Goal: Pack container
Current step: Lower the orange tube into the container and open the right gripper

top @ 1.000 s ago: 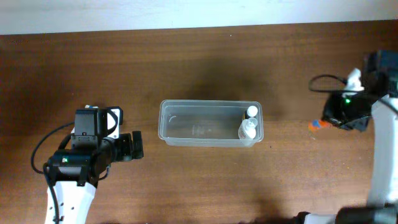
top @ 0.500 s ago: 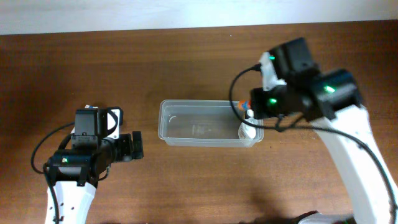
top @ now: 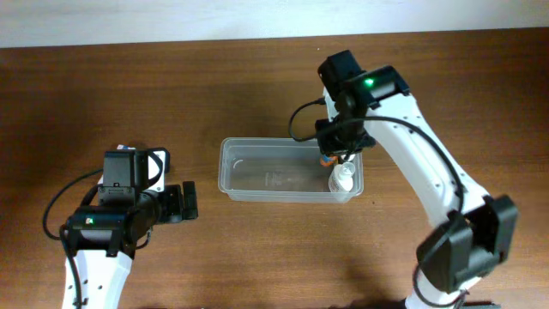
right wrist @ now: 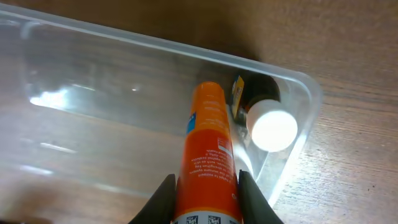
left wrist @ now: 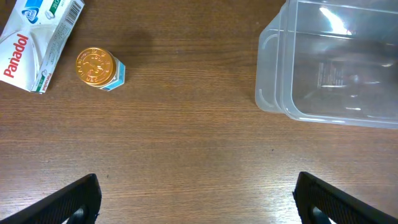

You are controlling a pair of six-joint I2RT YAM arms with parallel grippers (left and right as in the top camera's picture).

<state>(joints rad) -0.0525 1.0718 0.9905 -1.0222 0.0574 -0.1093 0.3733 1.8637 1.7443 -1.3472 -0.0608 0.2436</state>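
The clear plastic container (top: pixel 257 176) lies mid-table; it also shows in the left wrist view (left wrist: pixel 323 106) and the right wrist view (right wrist: pixel 124 81). My right gripper (right wrist: pixel 207 193) is shut on an orange tube (right wrist: pixel 207 155) and holds it over the container's right end (top: pixel 327 158). A white-capped bottle (right wrist: pixel 272 127) stands in that end, and a small white bottle (top: pixel 342 178) is beside it. My left gripper (left wrist: pixel 198 199) is open and empty, over bare table left of the container.
A Panadol box (left wrist: pixel 37 40) and a small gold-capped bottle (left wrist: pixel 96 67) lie on the table at the left, near the left arm (top: pixel 129 210). The table's far edge runs along the top of the overhead view.
My right arm has swung in from the table's right edge with the orange tube and now holds it over the container's right end. The left arm has not moved.
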